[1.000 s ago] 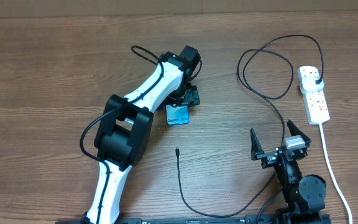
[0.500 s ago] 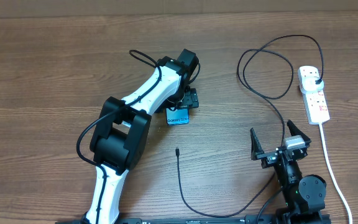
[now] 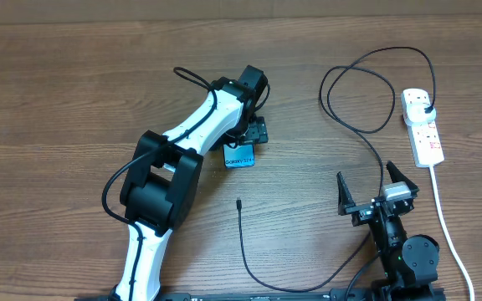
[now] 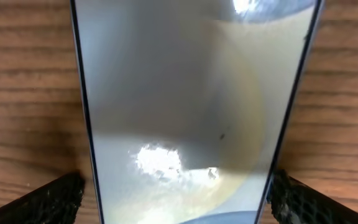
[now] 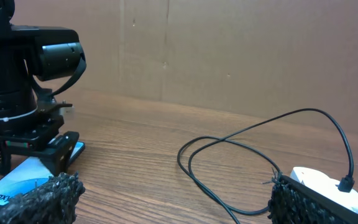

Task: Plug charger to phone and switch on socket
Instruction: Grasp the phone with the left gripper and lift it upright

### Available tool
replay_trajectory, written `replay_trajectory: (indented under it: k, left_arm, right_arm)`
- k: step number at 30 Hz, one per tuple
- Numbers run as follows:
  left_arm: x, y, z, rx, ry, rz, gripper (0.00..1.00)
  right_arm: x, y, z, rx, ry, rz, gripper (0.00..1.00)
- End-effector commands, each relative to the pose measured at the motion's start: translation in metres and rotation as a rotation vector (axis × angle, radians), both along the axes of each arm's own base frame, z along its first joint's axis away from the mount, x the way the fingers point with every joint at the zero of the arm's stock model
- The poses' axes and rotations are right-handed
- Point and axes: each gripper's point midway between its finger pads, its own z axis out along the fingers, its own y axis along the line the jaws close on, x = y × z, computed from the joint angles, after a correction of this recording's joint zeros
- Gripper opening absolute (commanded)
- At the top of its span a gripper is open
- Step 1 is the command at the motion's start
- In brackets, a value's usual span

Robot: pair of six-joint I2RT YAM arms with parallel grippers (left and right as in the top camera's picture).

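A: Over to the left gripper, centre of the overhead frame, down on the phone. Straddling it, a pad at each black edge.
B: Clamped on?
A: No. Touching or just beside, hard to call from the wrist view.
B: And the phone itself?
A: Flat on the table, "Galaxy" end poking out below the gripper.
B: Right gripper?
A: Lower right, jaws wide apart, holding nothing.
B: Charger?
A: Tip loose at lower centre, well apart from the phone. Looping away to upper right, plugged into the socket at the right edge.
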Motion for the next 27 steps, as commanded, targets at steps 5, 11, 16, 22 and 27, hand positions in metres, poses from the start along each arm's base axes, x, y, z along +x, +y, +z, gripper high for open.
replay_trajectory:
  k: [5,11,16,22,27]
  left_arm:
    - [-0.0216,0.0006,-0.046,-0.008,0.114,0.036,1.0]
    - [-0.0166,-0.0021,-0.0461,-0.02,0.094,0.034,1.0]
    - [-0.0154,-0.0029,-0.0461,-0.023,0.089,0.034,1.0]
    - [-0.0203,-0.0008,-0.0461,-0.012,0.107,0.027,0.95]
    - [-0.0202,-0.0005,-0.0461,-0.011,0.108,0.019,0.85]
  right_arm:
    - [0.0001,-0.0003,-0.0026,-0.006,-0.002,-0.001,1.0]
    - [0.0001,-0.0003,-0.0026,-0.007,-0.002,-0.001,1.0]
    - [0.0001,-0.0003,-0.0025,-0.007,-0.002,-0.001,1.0]
    - [0.0001,-0.0003,-0.0025,-0.006,-0.002,-0.001,1.0]
    - [0.0001,-0.0003,-0.0026,-0.006,-0.002,-0.001,1.0]
